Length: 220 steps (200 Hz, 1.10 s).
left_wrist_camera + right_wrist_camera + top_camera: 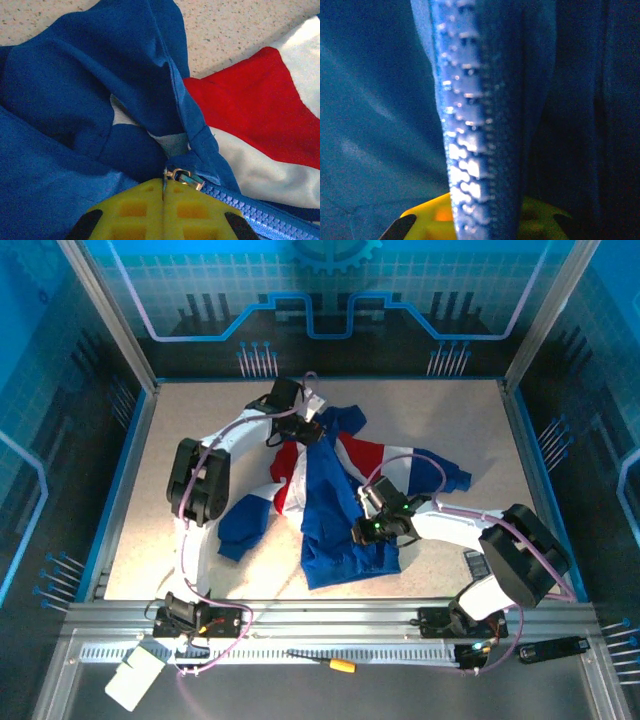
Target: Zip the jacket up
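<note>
The jacket point(325, 505) lies crumpled in the middle of the table, royal blue with red and white bands. My left gripper point(308, 430) is at its far end by the collar. In the left wrist view its yellow fingers point(135, 210) are shut together on the pull tab of the metal zipper slider point(189, 178), and closed zipper teeth point(250, 209) run off to the lower right. My right gripper point(378, 528) is over the jacket's lower front. In the right wrist view it is shut on the closed zipper band point(470, 150), which rises taut from between its fingers point(430, 217).
The speckled table point(180, 420) has blue side walls and a back panel. A small dark object point(473, 562) lies near the right arm. On the front rail are a yellow-handled screwdriver point(330, 662), a white card point(135, 678) and a black device point(555, 648).
</note>
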Motion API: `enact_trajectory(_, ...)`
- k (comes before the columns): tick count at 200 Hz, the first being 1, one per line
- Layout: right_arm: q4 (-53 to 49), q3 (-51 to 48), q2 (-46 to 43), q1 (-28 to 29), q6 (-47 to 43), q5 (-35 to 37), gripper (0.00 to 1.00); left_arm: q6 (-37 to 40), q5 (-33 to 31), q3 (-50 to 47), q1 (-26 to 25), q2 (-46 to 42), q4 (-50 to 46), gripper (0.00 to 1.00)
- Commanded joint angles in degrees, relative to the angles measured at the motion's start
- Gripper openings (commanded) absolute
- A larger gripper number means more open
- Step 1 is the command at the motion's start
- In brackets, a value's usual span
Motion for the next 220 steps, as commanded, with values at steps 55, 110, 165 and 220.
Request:
enact_trajectory(55, -12.79, 10.4, -7.23, -2.76, -3.56, 0.53, 0.52, -1.7, -0.57, 2.91, 3.19, -4.96, 2.92, 0.38)
enact_trajectory(110, -18.46, 13.29, -15.94, -14.28, -9.01, -0.39, 0.54, -3.98, 0.24, -8.78, 4.6, -19.45, 6.48, 0.41)
enact_trajectory(165, -17.83, 13.65, -18.34, -22.41, -14.22, -0.1, 0.55, -8.38, -5.61, -29.5, 7.72, -39.13, 9.17, 0.47)
enact_trajectory(220, -12.58, 11.07, -21.8, -28.3, -17.79, 4.38, 0.69, -13.49, -12.13, -50.35, 17.02, -61.34, 12.94, 0.71)
